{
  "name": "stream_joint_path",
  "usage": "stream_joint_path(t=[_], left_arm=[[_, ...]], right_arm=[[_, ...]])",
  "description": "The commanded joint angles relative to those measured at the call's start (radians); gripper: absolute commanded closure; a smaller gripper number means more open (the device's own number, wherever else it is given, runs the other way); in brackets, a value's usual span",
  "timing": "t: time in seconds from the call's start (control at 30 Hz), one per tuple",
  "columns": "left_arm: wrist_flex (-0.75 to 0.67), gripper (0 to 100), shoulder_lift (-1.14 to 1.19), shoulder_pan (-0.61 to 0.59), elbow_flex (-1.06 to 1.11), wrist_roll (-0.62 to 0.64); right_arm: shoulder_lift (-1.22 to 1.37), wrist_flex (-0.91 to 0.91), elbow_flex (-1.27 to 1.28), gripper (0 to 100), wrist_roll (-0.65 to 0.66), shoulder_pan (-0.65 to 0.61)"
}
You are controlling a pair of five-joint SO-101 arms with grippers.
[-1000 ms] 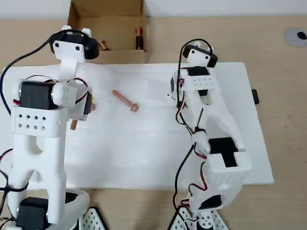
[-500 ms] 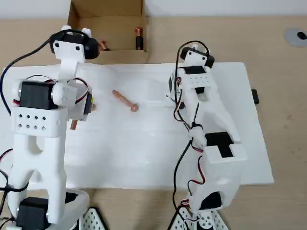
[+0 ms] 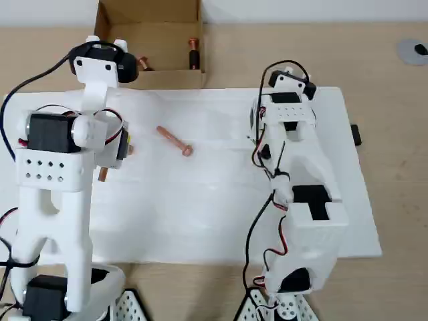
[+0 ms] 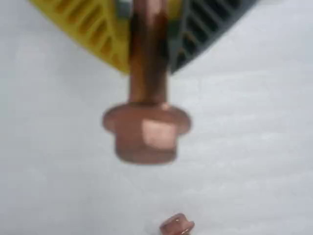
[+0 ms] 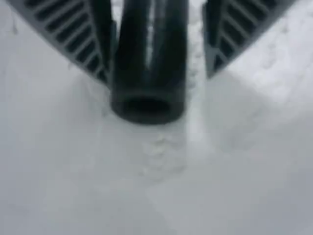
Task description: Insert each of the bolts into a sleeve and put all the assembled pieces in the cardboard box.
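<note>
- A copper bolt [image 4: 146,127] is gripped by its shank in the left gripper [image 4: 149,63], with the jaws closed tight on it; the hex head is left free beyond the tips, low over the white sheet [image 3: 200,214]
- How much shank is free for mating cannot be told, since the head is the end seen clear of the jaws
- A dark sleeve [image 5: 146,68] lies lengthwise in the right gripper [image 5: 157,76]; the jaws stand open around it and it is judged not yet clamped, though a shadow is cast on the sheet beneath it
- The sleeve's open mouth is pointed outward past the tips and left unobstructed, presumably so a bolt can be fed in
- A loose bolt [image 3: 174,140] is seen lying flat on the sheet between the two arms, well apart from both, waiting for a sleeve of its own
- Two finished pieces, one [image 3: 193,53] by the right wall and one [image 3: 143,63] near the front, are already lying in the cardboard box [image 3: 157,30] at the far edge
- The box is set just beyond the sheet, on the left arm's side, so drop-off is judged a short reach for that arm
- The step ahead is judged to be the bringing together of bolt and sleeve; alignment will be the tricky part
</note>
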Motion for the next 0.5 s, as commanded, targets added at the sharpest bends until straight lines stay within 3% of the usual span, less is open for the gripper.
stream_joint_path(t=[0.0,0.23,0.47], left_arm=[[0.002,99,-0.036,-0.014,-0.003,0.006],[0.002,99,-0.036,-0.014,-0.003,0.006],[0.002,99,-0.036,-0.015,-0.003,0.009]], right_arm=[[0.033,-0.015,-0.061,91.4,0.038,-0.024],[0.031,0.006,-0.061,99.0,0.04,-0.024],[0.031,0.095,-0.127,98.8,0.04,-0.024]])
